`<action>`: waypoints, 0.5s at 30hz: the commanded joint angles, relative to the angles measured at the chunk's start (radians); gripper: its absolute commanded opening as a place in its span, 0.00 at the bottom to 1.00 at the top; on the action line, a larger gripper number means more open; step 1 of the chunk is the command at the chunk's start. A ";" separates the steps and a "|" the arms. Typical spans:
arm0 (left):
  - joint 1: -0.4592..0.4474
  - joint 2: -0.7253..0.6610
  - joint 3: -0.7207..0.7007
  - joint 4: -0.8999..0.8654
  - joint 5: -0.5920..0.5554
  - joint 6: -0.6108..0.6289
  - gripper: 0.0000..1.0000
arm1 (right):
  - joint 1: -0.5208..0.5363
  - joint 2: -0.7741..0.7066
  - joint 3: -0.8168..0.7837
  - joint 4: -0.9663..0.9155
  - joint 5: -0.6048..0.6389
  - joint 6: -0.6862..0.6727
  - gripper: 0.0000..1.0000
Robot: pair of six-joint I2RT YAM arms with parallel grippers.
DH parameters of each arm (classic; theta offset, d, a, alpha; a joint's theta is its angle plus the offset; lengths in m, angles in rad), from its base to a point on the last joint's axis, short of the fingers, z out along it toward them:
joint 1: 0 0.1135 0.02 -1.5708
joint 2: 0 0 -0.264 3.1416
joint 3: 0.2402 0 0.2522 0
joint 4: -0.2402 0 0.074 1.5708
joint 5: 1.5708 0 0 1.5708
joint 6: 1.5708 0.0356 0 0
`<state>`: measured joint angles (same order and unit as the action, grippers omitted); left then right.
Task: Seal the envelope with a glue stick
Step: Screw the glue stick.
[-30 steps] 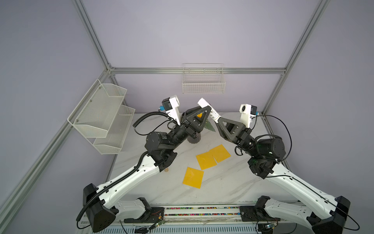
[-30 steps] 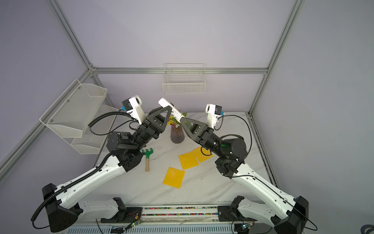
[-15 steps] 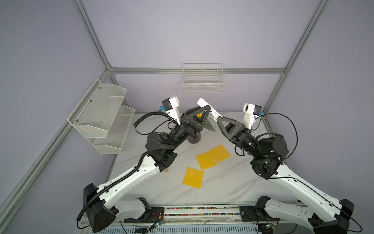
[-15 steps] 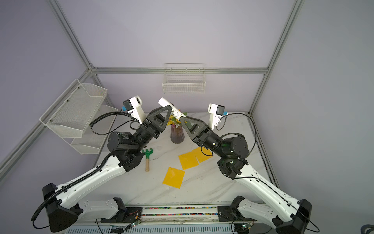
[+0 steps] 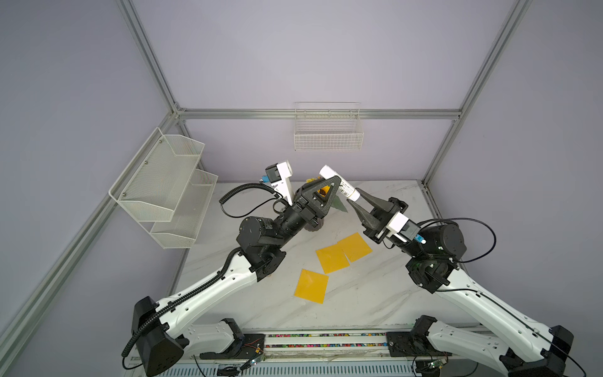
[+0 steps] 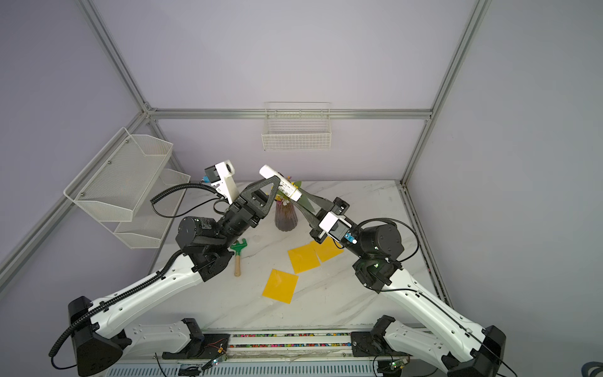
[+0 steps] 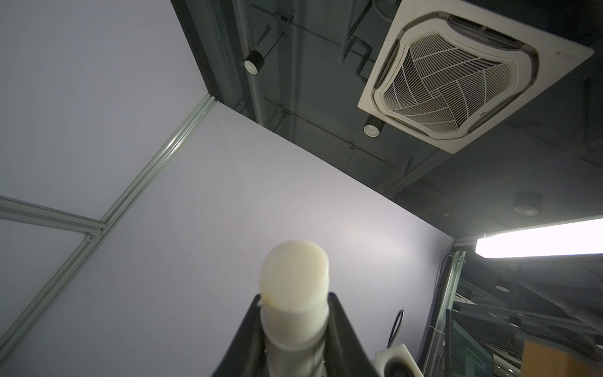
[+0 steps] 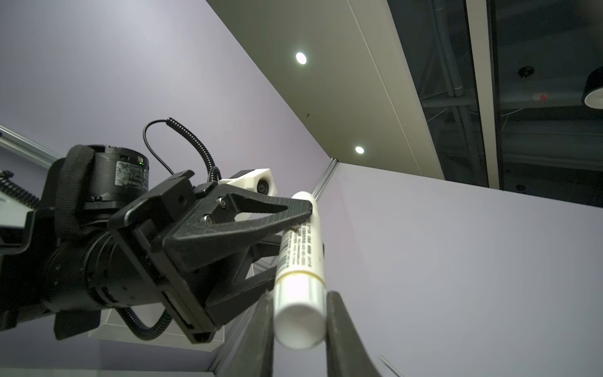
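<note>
The glue stick point(image 5: 339, 184), a white tube with a printed label, hangs tilted in the air over the back of the table, also in the other top view point(image 6: 280, 184). My left gripper point(image 5: 336, 182) is shut on its body; in the left wrist view the tube's glue end point(image 7: 293, 277) pokes out past the jaws. My right gripper point(image 8: 300, 323) is shut on the white twist base, meeting the stick from the opposite side point(image 5: 354, 199). Three yellow envelopes point(image 5: 354, 246) point(image 5: 332, 258) point(image 5: 311, 285) lie flat on the marble table below.
A purple vase with flowers point(image 6: 286, 218) stands under the held stick. A green toy rake point(image 6: 239, 251) lies by the left arm. A two-tier mesh shelf point(image 5: 166, 192) hangs at the left wall and a wire basket point(image 5: 328, 130) on the back wall.
My right gripper has closed on the base end. Its wrist then rolled, swinging its camera from the far side round to the near side. The left arm has held still.
</note>
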<state>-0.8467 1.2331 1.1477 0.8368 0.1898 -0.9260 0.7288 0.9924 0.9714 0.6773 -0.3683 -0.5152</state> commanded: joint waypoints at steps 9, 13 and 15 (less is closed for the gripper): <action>0.009 -0.009 0.023 0.026 -0.038 0.006 0.00 | 0.014 -0.117 0.030 -0.146 0.212 1.015 0.50; 0.008 0.002 0.037 0.029 -0.021 0.002 0.00 | 0.014 -0.071 0.081 -0.226 0.177 1.497 0.46; 0.009 0.008 0.040 0.033 -0.015 -0.002 0.00 | 0.014 -0.035 0.100 -0.196 0.108 1.662 0.46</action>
<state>-0.8391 1.2369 1.1481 0.8303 0.1593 -0.9249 0.7406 0.9115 1.0409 0.5419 -0.2077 0.6861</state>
